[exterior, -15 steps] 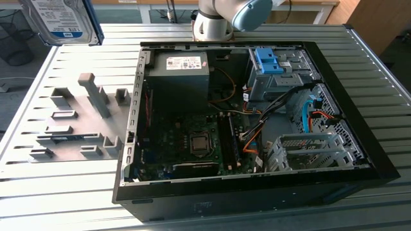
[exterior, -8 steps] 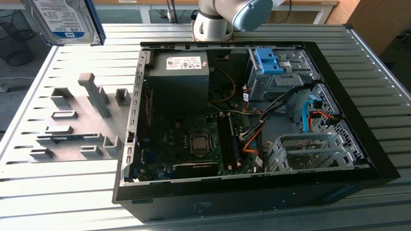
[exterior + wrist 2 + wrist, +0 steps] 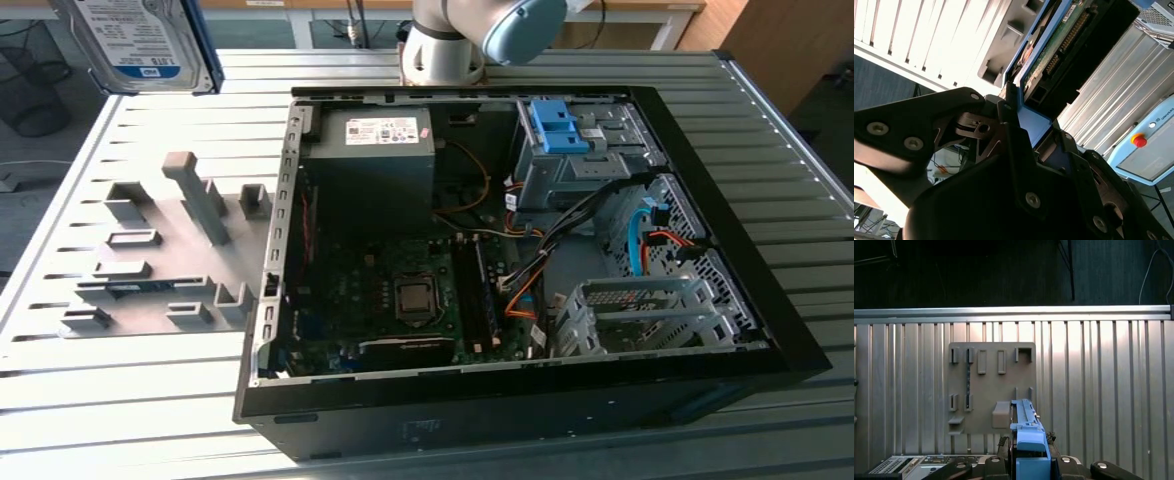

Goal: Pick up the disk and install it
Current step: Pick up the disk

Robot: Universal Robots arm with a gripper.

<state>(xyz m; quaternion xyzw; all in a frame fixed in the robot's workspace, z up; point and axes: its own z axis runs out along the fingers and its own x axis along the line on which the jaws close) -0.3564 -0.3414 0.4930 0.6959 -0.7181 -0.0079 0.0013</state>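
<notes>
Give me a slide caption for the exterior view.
The disk held above the slatted table, beside the open computer case.

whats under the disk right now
The disk, shut in the gripper, hangs over the slatted table, with the grey slotted plate below it in the first wrist view. The disk and gripper cover one corner of the plate.

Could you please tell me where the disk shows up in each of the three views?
Exterior view: disk aloft at the exterior view's upper left, label facing the camera.
Second wrist view: disk clamped in the pincer, circuit-board side showing.
First wrist view: disk edge-on, blue rail toward the camera, over the grey holder plate.
Shared landmark: the slatted metal table.
</notes>
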